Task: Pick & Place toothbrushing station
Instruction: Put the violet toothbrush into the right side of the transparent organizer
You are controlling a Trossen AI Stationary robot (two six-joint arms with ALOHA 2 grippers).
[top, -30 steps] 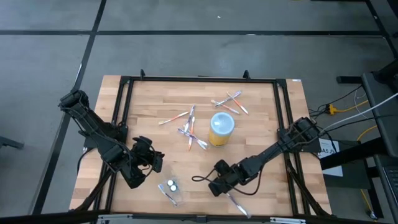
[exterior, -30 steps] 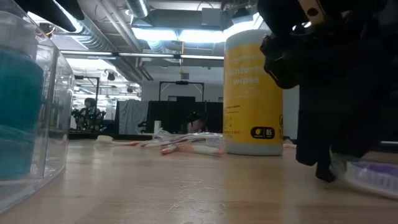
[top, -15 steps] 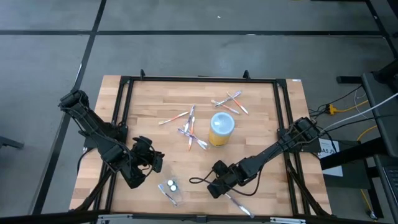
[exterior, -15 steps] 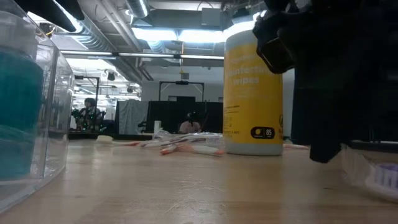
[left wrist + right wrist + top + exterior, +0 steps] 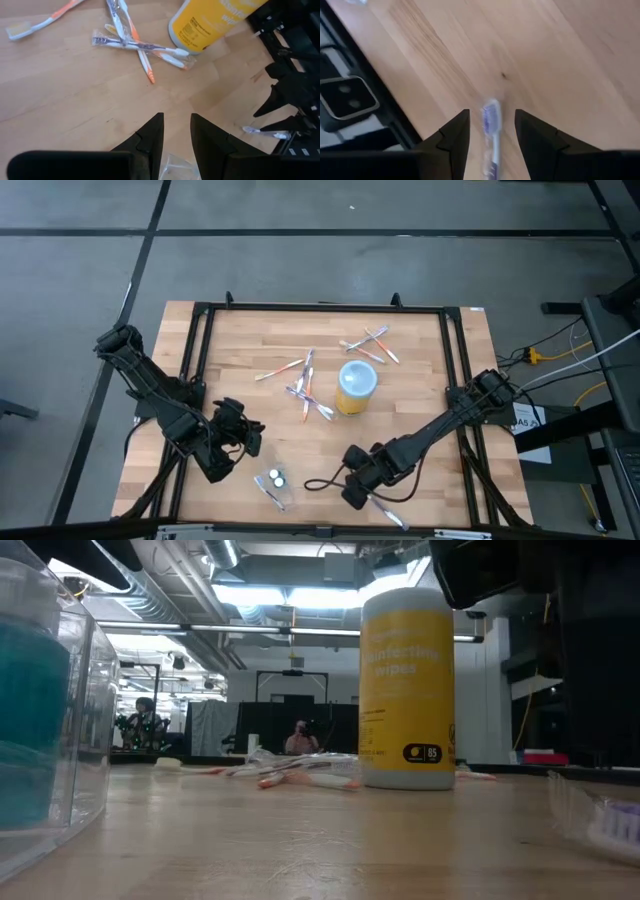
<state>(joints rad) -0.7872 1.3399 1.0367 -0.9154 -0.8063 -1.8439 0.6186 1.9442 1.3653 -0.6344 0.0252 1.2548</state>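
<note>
A toothbrush with purple bristles lies flat on the table near its front edge, still in a clear wrapper. My right gripper hovers open above it, one finger on either side, touching nothing. The clear box with teal bottles rests on the table at the near left. My left gripper waits open just beyond the box. The yellow canister of wipes stands upright mid-table. More toothbrushes lie loose beside it.
Another cluster of toothbrushes lies beyond the canister toward the far right. A black frame runs around the tabletop, and its near rail shows in the right wrist view. Bare wood lies between the box and my right gripper.
My right gripper has risen off the table, drifted a little toward the near edge and rolled about its own axis. Its finger gap is unchanged. The purple-bristled toothbrush has stayed on the table.
</note>
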